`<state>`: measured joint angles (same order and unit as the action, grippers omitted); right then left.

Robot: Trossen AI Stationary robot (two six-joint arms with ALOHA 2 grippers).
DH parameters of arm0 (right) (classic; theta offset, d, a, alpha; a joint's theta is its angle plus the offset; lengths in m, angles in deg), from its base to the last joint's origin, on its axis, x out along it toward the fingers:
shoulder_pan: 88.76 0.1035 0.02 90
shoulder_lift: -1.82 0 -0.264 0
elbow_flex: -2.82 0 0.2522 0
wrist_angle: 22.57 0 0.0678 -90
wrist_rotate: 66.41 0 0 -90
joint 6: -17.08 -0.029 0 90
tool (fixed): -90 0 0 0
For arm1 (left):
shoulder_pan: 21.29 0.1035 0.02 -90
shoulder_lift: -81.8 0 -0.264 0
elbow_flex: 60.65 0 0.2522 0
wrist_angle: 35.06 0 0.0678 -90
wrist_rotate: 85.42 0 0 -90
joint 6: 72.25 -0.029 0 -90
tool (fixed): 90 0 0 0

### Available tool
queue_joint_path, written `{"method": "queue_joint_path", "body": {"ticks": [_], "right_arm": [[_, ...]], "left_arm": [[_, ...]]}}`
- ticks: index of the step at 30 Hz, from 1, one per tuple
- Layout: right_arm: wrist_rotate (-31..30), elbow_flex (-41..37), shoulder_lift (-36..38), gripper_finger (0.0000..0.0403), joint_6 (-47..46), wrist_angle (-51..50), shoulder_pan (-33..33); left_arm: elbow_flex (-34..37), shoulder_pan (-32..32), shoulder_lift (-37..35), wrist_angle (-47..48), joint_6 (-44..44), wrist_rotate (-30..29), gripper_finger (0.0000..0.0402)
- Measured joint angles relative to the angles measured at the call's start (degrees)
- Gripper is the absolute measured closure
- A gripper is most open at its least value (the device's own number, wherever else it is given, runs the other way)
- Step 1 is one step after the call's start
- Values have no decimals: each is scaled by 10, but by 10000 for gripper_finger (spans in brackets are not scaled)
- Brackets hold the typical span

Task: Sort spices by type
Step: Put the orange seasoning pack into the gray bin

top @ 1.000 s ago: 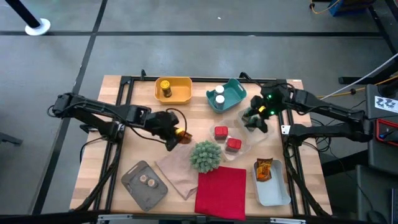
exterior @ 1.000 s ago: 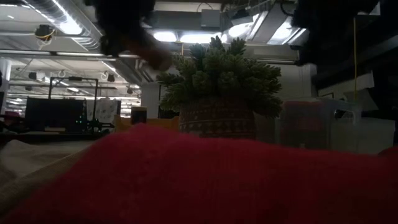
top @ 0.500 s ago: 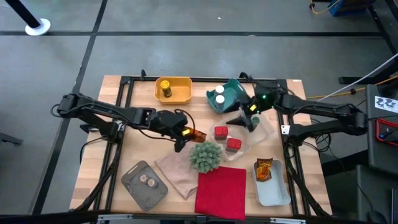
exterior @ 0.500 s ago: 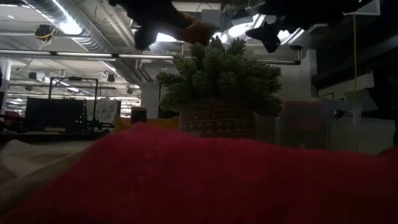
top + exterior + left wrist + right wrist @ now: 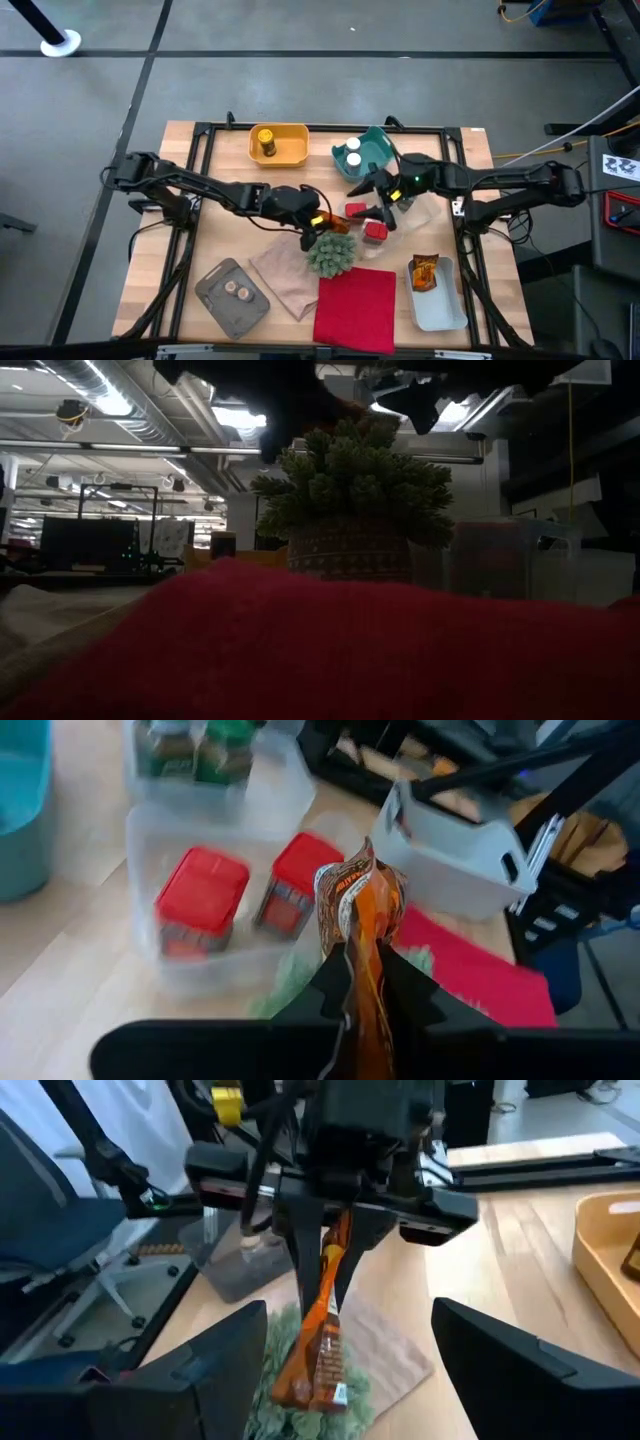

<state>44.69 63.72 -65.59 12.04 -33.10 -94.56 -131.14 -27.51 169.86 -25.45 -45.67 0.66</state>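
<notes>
Above plant ball [image 5: 331, 251], left claw [image 5: 318, 222] grips foil packet [image 5: 360, 915]; right claw [image 5: 377, 195] spread.

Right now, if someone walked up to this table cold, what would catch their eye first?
Probably the orange-brown foil packet pinched in the shut left gripper at mid-table, hanging above the spiky green plant ball. Facing it close by, the right gripper stands open over the clear tray holding two red tins. The red cloth at the table's near edge also stands out.
</notes>
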Motion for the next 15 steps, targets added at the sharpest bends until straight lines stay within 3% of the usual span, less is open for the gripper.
{"method": "queue_joint_path", "body": {"ticks": [11,15], "right_arm": [[-141,0,0,118,9,-1,73],[-166,0,-12,118,6,1,86]], "left_arm": [[0,0,61,-144,-30,0,395],[0,0,70,-175,-30,0,389]]}}
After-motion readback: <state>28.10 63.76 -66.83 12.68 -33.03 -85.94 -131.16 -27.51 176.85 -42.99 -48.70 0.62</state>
